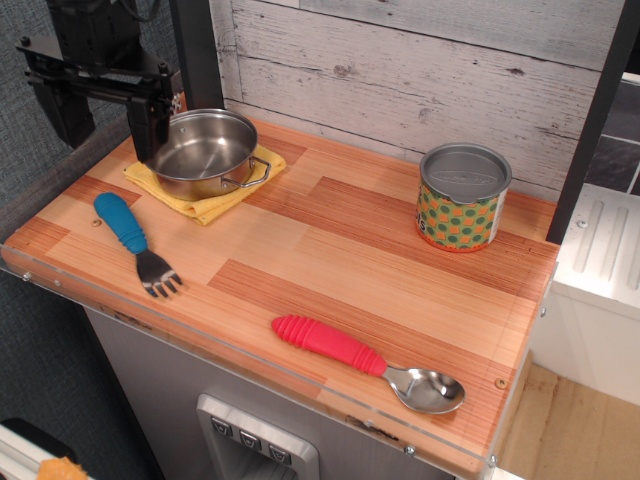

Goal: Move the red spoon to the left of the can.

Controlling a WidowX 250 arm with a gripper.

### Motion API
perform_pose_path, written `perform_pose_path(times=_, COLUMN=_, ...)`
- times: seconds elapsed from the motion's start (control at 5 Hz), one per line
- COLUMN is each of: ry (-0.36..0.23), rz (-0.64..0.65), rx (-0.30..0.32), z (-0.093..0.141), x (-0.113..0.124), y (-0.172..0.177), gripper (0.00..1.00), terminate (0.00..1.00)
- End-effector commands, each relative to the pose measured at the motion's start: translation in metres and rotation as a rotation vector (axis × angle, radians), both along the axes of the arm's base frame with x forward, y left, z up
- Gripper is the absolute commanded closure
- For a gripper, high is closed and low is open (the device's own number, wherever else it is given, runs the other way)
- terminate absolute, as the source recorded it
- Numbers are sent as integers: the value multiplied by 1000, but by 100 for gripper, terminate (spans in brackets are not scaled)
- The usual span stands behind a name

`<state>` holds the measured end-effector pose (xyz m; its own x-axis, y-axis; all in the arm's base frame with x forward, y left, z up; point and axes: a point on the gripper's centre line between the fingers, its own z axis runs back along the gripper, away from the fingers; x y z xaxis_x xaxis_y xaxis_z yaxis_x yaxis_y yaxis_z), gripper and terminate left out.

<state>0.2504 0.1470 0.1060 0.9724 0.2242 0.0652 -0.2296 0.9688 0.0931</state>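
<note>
Gripper is seen with jaws spread apart, empty, at the far left corner beside the steel pot.

The red spoon is laid near the front edge, well apart from the can and below it.

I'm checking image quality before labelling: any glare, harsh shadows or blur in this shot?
In the observation.image view, all is sharp; lighting is soft and even. Bright highlights sit on the spoon bowl and inside the pot; the can lid shows a dull sheen. Shadows are faint. The gripper is dark, with little detail.
</note>
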Motion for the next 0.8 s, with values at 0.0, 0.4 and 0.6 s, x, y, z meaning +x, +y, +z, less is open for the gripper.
perform_pose_path(times=0.0, ry=36, rz=-324, rx=52, z=-7, x=-7, y=-44, gripper=0, terminate=0)
perform_pose_path(times=0.4, ry=50, rz=-825, rx=13, z=-16, x=-22, y=-92, gripper=0, terminate=0)
perform_pose_path(times=0.6, ry=74, rz=-1075, rx=-25, z=-30, x=-24, y=-112, gripper=0, terminate=0)
